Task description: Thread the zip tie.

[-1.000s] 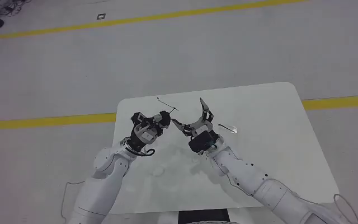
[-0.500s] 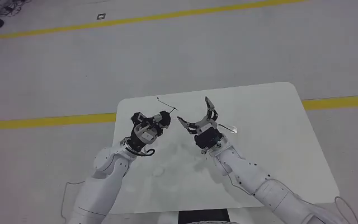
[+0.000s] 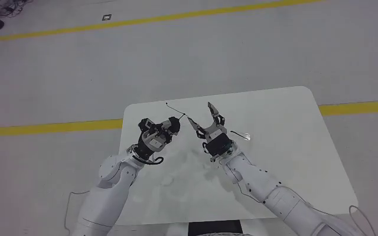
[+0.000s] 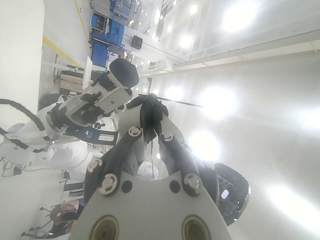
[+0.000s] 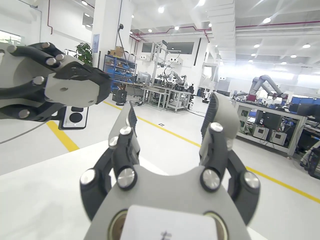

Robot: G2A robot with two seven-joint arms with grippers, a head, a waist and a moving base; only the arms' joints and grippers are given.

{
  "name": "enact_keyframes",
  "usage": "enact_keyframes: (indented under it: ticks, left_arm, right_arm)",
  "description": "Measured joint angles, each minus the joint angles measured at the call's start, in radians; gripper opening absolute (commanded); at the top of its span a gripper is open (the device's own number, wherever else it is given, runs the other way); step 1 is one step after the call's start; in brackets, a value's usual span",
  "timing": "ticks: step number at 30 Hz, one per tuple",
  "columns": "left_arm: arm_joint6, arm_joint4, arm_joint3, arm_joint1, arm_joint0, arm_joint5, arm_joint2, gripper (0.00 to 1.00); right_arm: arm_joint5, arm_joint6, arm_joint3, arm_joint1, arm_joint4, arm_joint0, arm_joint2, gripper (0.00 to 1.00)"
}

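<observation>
My left gripper (image 3: 175, 123) is held above the white table (image 3: 283, 112) and is shut on a thin black zip tie (image 3: 175, 109), whose free end sticks out toward the table's far left corner. In the left wrist view the tie (image 4: 180, 103) runs out to the right from the closed fingertips (image 4: 150, 106). My right gripper (image 3: 201, 115) is open just beside the left one, with nothing between its fingers (image 5: 130, 118). In the right wrist view the left gripper (image 5: 103, 83) is close by, off to one side of the open jaws.
A small thin black piece with a pale end lies on the table just right of the right gripper. The tabletop's right half and near side are bare. Yellow floor lines run behind the table.
The right gripper has swung slightly toward the left gripper, its fingers a little closer together. The left gripper and zip tie have kept still.
</observation>
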Motion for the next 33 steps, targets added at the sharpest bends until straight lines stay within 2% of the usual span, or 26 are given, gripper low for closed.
enact_keyframes:
  ticks: [2,3,6,13,33]
  left_arm:
    - [0.000,0.000,0.000,0.000,0.000,0.000,0.000,0.00]
    - [0.000,0.000,0.000,0.000,0.000,0.000,0.000,0.00]
    - [0.000,0.000,0.000,0.000,0.000,0.000,0.000,0.00]
    - [0.000,0.000,0.000,0.000,0.000,0.000,0.000,0.00]
    - [0.000,0.000,0.000,0.000,0.000,0.000,0.000,0.00]
  right_arm:
    - [-0.015,-0.011,0.006,-0.005,0.011,0.001,0.000,0.20]
    - [-0.025,-0.017,0.010,-0.008,0.016,0.002,0.000,0.19]
    - [-0.042,-0.028,0.020,-0.014,0.015,0.004,0.000,0.20]
    - [-0.068,-0.041,0.035,-0.024,-0.011,0.000,0.003,0.29]
    - [-0.103,-0.045,0.012,-0.039,-0.071,-0.028,0.032,0.24]
